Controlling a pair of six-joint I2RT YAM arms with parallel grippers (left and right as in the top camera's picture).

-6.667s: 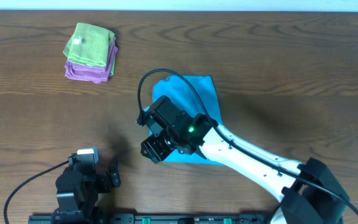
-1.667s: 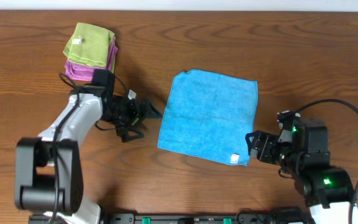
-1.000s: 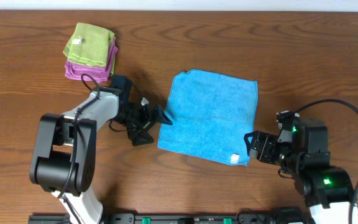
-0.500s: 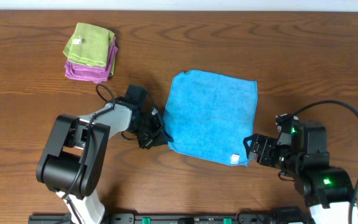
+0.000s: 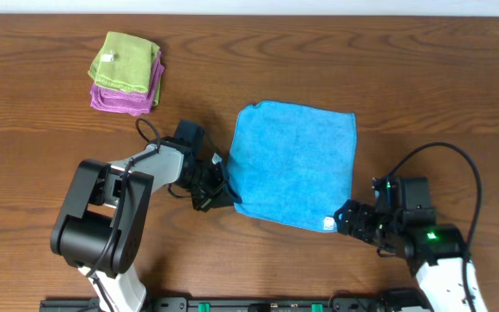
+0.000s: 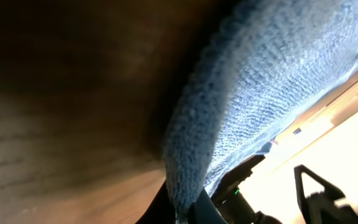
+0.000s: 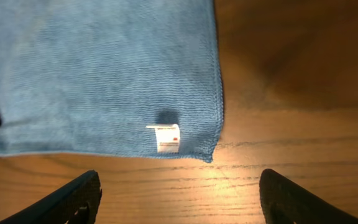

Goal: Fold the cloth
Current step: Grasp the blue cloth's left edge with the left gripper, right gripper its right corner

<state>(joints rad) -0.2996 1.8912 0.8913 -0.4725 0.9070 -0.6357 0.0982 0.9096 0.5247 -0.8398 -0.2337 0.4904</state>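
The cloth lies spread on the wooden table, in the middle of the overhead frame. The left gripper sits at the cloth's lower left corner, whose raised edge fills the left wrist view. It is clamped on the cloth. The right gripper sits just beside the lower right corner, its fingers apart. At upper left, a green folded cloth rests on a purple folded cloth. A white tag marks the lower right corner.
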